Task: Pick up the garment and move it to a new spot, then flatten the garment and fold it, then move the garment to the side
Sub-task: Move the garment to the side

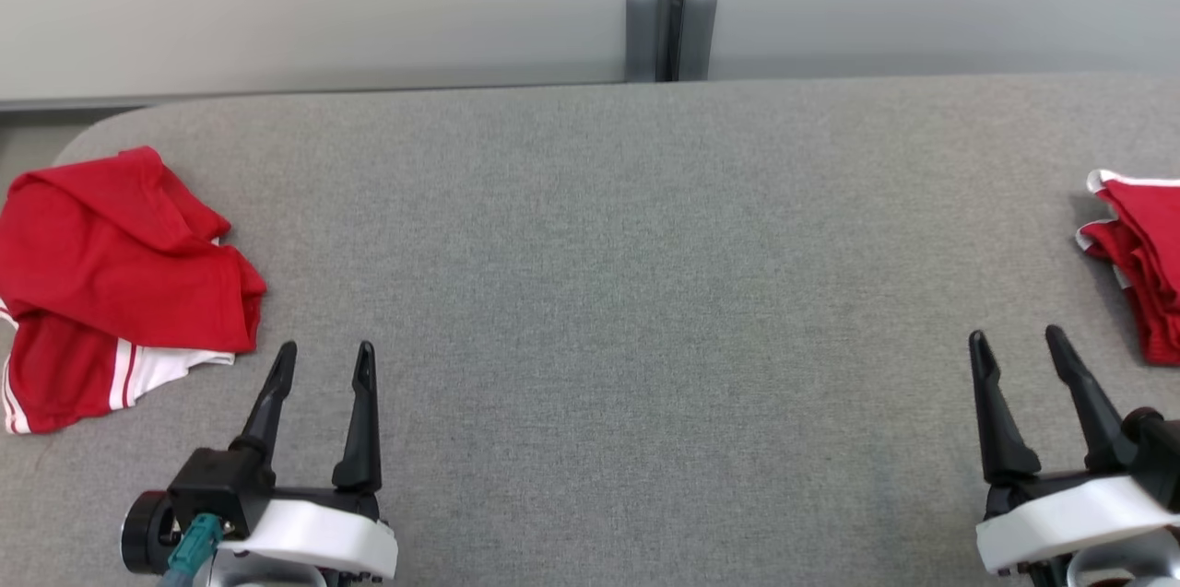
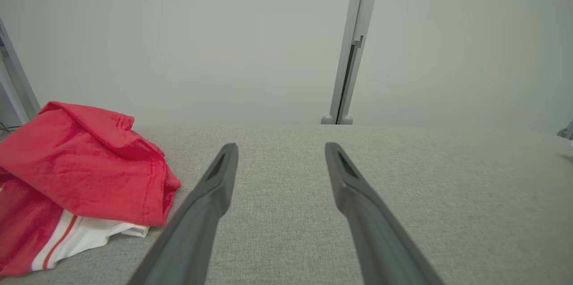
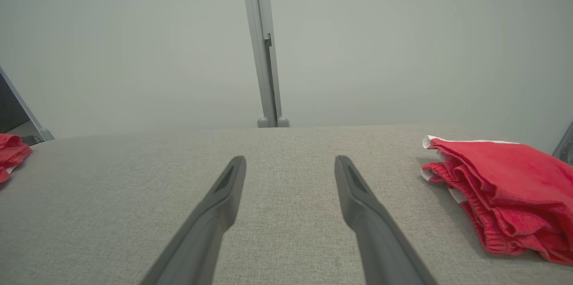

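Note:
A crumpled red garment [image 1: 120, 264] with white stripes lies in a heap at the far left of the grey fabric table [image 1: 599, 246]. In the left wrist view the same garment [image 2: 80, 168] sits just left of my fingers. My left gripper [image 1: 327, 349] [image 2: 281, 146] stands open and empty, a short way to the right of the heap and not touching it. My right gripper [image 1: 1015, 334] [image 3: 291, 159] is open and empty near the front right. A folded red garment [image 1: 1143, 255] [image 3: 506, 186] rests at the right edge, beyond and right of that gripper.
A grey post [image 1: 671, 6] with two rounded feet stands against the pale wall behind the table's far edge. The table's left corner is rounded, with a strip of floor [image 1: 28, 145] beyond it. Bare grey fabric stretches between the two grippers.

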Controlling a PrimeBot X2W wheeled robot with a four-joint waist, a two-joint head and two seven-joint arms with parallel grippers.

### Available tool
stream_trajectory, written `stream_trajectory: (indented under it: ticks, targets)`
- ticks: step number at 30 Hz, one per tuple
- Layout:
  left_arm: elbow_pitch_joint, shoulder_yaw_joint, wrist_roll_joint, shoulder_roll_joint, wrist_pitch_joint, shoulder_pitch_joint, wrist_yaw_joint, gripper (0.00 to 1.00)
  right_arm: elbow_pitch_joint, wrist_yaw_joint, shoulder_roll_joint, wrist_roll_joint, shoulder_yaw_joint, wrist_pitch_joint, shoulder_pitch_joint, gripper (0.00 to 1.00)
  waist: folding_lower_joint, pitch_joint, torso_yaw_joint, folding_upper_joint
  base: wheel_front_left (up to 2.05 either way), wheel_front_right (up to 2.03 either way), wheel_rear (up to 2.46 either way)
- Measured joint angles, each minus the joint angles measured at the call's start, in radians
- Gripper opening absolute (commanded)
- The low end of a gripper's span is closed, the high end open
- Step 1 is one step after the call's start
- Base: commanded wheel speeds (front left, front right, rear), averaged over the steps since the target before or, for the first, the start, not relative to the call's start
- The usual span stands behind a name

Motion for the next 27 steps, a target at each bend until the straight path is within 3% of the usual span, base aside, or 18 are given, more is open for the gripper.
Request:
stream_trajectory:
  ticks: [16,27]
  targets:
    - [0.016,-0.014,-0.015,0.005,0.008,0.089,0.009,1.0,-0.054,0.0,0.015,-0.008,0.008,0.049,0.106,1.0,0.0,-0.114,-0.015,0.0,0.0,0.0,0.0]
    - [0.012,-0.018,-0.017,0.02,0.022,0.103,0.018,1.0,-0.063,0.0,0.025,-0.008,0.013,0.058,0.121,1.0,0.0,-0.134,-0.02,0.0,0.0,0.0,0.0]
